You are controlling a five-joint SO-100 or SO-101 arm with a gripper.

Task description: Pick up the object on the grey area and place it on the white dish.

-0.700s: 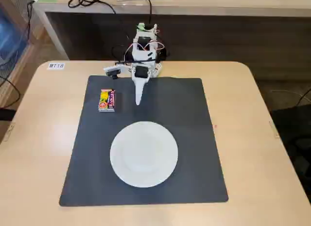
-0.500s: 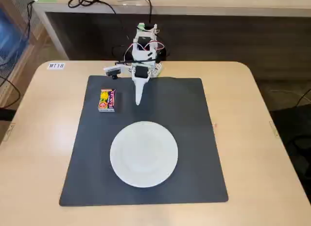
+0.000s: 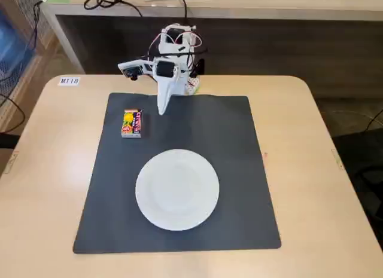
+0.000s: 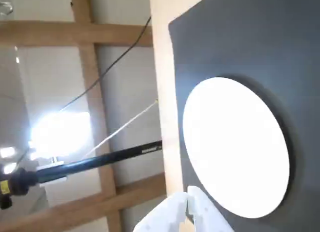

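Mat on tan table: my gripper, jaws together, empty, has swung toward packet; dish bare, approach begun.

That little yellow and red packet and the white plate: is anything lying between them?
No. In the fixed view only bare grey mat separates the packet from the plate. The pincer hangs off to the packet's right, not between them.

The whole table is seen from high above its front edge in the fixed view, facing the arm at the far side. A closer, tilted look is given by the wrist view. The white dish and grey mat are shared by both.
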